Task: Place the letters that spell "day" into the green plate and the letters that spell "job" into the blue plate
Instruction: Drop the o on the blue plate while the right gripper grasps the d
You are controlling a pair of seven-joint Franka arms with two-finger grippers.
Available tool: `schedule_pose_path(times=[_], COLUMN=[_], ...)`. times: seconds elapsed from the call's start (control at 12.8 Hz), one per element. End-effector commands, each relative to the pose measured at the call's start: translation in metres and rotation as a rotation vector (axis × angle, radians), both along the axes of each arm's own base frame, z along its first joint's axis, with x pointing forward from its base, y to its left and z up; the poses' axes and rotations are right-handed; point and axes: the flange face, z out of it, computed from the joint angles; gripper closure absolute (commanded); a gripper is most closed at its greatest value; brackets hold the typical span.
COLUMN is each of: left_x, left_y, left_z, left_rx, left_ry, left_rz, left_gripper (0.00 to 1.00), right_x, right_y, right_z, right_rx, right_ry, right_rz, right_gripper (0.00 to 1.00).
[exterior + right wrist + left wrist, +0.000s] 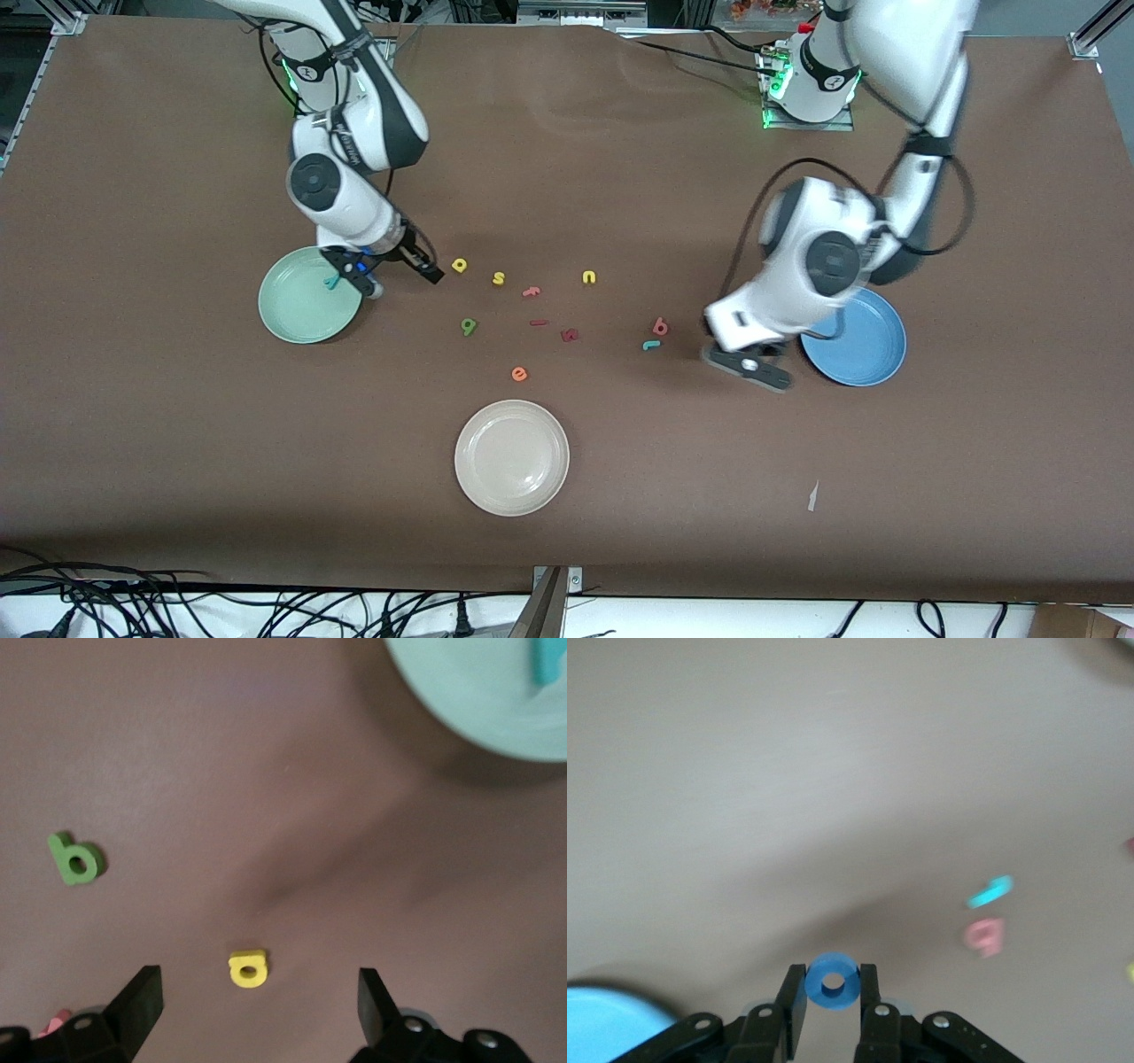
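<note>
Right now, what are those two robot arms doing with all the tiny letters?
They're sorting foam letters onto plates. The left gripper is shut on the blue "o", up beside the blue plate. The right gripper is open over the yellow "a". The teal "y" lies in the green plate. The green "d", pink "b" and teal "j" wait on the table.

Front camera: high, facing both bases, whole surface (177, 461) in view. Wrist cameras: close, angled down past their own jaws. Left shares pink b (983, 936) with front; right shares yellow a (248, 968), green plate (461, 700).
</note>
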Motion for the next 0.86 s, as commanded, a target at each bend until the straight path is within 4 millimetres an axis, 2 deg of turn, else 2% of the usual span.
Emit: schedule_pose_path(times=[0.0, 0.08, 0.24, 0.39, 0.47, 0.55, 0.63, 0.71, 0.78], left_x=[0.002, 0.002, -0.008, -0.029, -0.036, -0.047, -0.056, -0.063, -0.071], left_y=[0.075, 0.09, 0.121, 0.153, 0.16, 0.16, 0.152, 0.152, 0.153], left_z=[-0.012, -0.018, -0.037, -0.063, -0.072, -0.082, -0.083, -0.087, -0.092], left_rx=[-0.024, -0.02, 0.023, 0.043, 0.049, 0.054, 0.056, 0.058, 0.061], left_ry=[0.06, 0.082, 0.122, 0.179, 0.168, 0.141, 0.113, 0.102, 0.085], left_rz=[-0.021, -0.002, 0.022, 0.055, 0.069, 0.073, 0.064, 0.062, 0.063], left_gripper=[1.0, 1.0, 1.0, 1.0, 1.0, 1.0, 1.0, 1.0, 1.0], right_x=[-0.008, -0.015, -0.021, -0.022, -0.022, -0.022, -0.022, -0.021, -0.021], right_y=[0.021, 0.03, 0.035, 0.037, 0.037, 0.037, 0.037, 0.036, 0.037], right_z=[-0.036, -0.049, -0.06, -0.06, -0.06, -0.06, -0.06, -0.059, -0.058], right_rx=[-0.012, -0.02, -0.031, -0.03, -0.03, -0.031, -0.03, -0.029, -0.028], right_ry=[-0.039, -0.047, -0.045, -0.047, -0.047, -0.047, -0.047, -0.049, -0.05], right_rz=[-0.036, -0.019, -0.002, 0.001, 0.001, 0.002, 0.005, 0.007, 0.007], right_gripper=[0.05, 0.08, 0.14, 0.35, 0.48, 0.63, 0.76, 0.86, 0.91])
